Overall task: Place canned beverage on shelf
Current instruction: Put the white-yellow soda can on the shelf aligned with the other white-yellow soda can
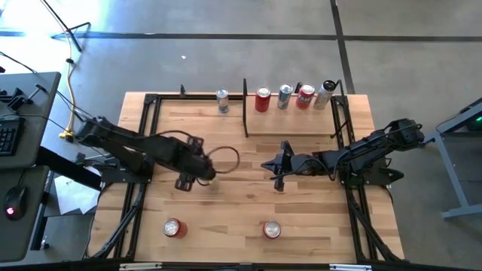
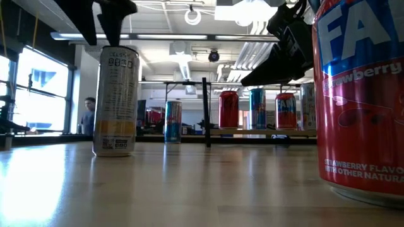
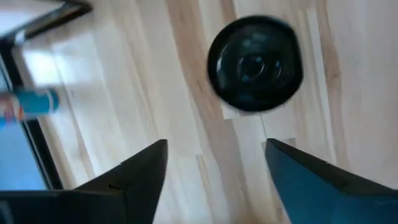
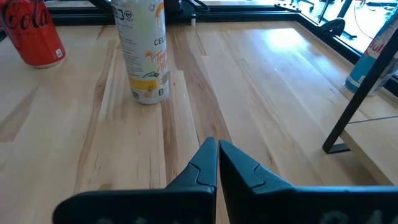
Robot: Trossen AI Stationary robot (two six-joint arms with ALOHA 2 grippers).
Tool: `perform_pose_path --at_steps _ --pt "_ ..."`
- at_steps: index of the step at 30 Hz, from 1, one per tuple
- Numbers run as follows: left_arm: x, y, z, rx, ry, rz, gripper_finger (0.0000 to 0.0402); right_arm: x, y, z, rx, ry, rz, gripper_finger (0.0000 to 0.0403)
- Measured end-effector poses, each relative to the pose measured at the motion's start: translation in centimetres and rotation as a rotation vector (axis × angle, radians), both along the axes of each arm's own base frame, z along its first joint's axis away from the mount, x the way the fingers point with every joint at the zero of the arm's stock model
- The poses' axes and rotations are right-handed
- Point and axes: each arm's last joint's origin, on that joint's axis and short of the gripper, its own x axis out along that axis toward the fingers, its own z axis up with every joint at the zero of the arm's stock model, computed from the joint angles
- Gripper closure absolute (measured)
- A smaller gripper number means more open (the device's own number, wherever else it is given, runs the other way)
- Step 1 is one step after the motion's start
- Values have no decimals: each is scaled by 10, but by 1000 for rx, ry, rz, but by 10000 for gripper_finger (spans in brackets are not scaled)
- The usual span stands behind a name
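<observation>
- Left gripper [image 3: 214,165], fingers apart, hovers over the tall can [image 4: 142,50] standing mid-surface
- Right gripper [image 4: 217,155], fingers together, waits near the shelf [image 1: 290,124], which carries four cans

1. A tall pale slim can [image 2: 115,101] stands upright on the wooden tabletop [image 2: 189,189], left of centre.
2. A dark gripper [image 2: 108,16] hangs just above that can's top.
3. A big red can [image 2: 361,94] fills the near right edge.
4. Another dark arm [image 2: 281,47] reaches in at upper right.
5. Far back, the shelf [image 2: 259,132] carries a red can [image 2: 228,108], a blue-striped can [image 2: 257,108] and another red one [image 2: 285,110].
6. A blue can [image 2: 172,121] stands left of the black upright bar [image 2: 206,112].
7. A person [image 2: 88,115] stands far left.
</observation>
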Motion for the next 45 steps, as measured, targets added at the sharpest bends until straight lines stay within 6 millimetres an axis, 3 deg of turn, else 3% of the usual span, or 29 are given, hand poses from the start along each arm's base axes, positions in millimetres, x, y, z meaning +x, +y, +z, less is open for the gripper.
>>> perform_pose_path --at_steps 6,12,17,21,25,29,34,41,45 --pt "-52 11 1 -52 -162 186 229 0 0 0 -3 4 0 402" --pt "-96 13 -30 -182 -339 322 327 0 0 0 -3 2 2 402" --pt "-109 14 -74 -266 -444 343 395 1 1 1 8 -15 19 402" --pt "-109 18 -101 -291 -539 366 393 2 1 5 26 -57 19 402" --pt "-105 25 -118 -199 -652 418 400 9 4 6 55 -130 69 402" --pt "-98 31 -123 -148 -776 396 401 33 14 -2 53 -146 166 402" --pt "-91 37 -132 -149 -886 313 401 82 35 -16 0 -121 222 402" --pt "-99 53 -164 -256 -1036 291 401 139 65 -26 -38 -156 274 403" --pt "-105 60 -170 -308 -1163 276 401 166 70 -32 -32 -177 267 403"
